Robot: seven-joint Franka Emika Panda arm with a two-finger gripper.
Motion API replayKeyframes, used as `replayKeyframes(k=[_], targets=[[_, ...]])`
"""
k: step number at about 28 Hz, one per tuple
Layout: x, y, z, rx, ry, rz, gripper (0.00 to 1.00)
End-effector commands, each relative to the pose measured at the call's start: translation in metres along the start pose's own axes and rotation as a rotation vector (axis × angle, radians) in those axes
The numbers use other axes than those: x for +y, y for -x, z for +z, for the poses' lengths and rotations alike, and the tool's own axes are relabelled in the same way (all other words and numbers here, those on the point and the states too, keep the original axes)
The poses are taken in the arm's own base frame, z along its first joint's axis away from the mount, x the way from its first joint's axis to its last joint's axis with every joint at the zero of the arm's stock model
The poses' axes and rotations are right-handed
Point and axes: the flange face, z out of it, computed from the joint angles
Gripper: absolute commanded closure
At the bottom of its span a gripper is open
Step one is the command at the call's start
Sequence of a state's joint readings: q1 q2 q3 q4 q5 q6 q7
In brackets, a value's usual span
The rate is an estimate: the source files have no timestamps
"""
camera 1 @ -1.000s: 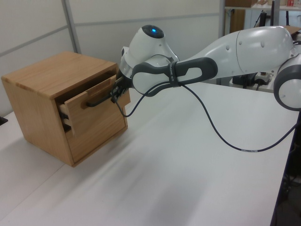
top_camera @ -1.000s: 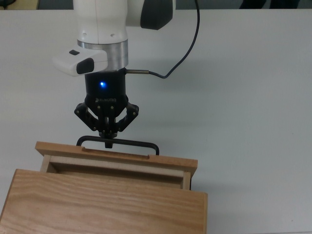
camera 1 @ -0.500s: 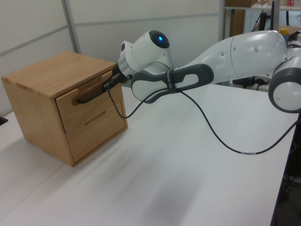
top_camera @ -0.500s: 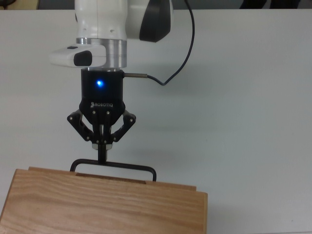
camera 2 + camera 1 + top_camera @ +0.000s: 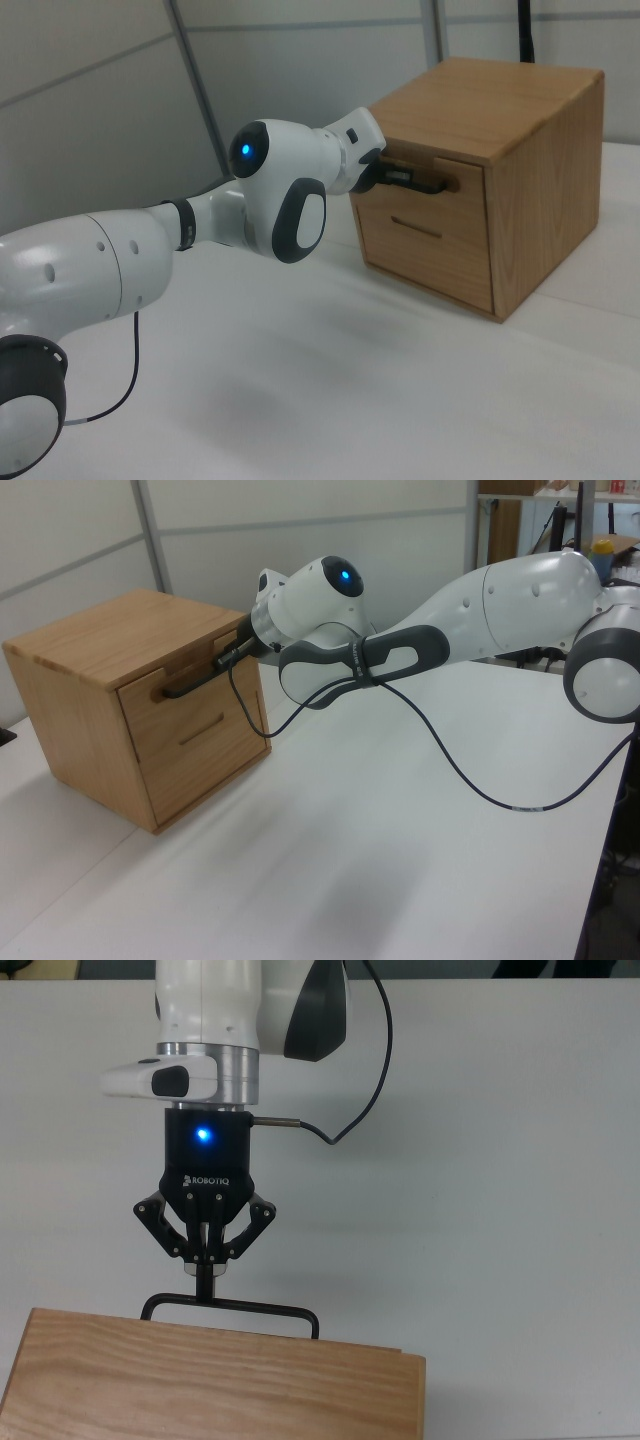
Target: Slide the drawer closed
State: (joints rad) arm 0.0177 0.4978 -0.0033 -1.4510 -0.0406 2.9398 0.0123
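1. Gripper [image 5: 206, 1269]: my fingers are pinched together, their tips against the black bar handle [image 5: 230, 1308] of the drawer [image 5: 165, 695]. Nothing sits between them; the two tips press as one onto the bar, slightly toward the top view's left of its middle.
2. Writing: white "ROBOTIQ" lettering on my black gripper body, readable in the top view. A blue light glows just above it. No other readable labels.
3. Drawer position: upper slot of the wooden cabinet [image 5: 100, 645]. In the left view its front panel sits flush with the cabinet face; in the top view only the handle projects past the cabinet's top edge.
4. Second drawer front [image 5: 425, 245] lies directly below, with a thin slot-like pull, also flush.
5. Cabinet stands on the white table [image 5: 400, 820], at the left view's left.
6. Black cable [image 5: 370, 1070] runs from my wrist, looping off toward the top view's upper edge.
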Motion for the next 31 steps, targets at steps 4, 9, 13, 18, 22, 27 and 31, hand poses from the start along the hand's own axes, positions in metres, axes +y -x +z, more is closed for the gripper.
replayKeyframes(k=[4, 9, 13, 18, 22, 27, 31], targets=[[0.012, -0.008, -0.014, -0.074, 0.019, 0.022, 1.0], [0.014, -0.013, -0.037, -0.25, 0.012, 0.049, 1.0], [0.013, -0.018, -0.059, -0.353, -0.002, 0.069, 1.0], [0.01, -0.01, -0.076, -0.512, -0.011, 0.058, 1.0], [0.009, -0.002, -0.091, -0.641, -0.014, 0.056, 1.0], [0.01, 0.001, -0.117, -0.753, -0.014, 0.049, 1.0], [0.012, 0.004, -0.147, -0.836, -0.006, 0.043, 1.0]])
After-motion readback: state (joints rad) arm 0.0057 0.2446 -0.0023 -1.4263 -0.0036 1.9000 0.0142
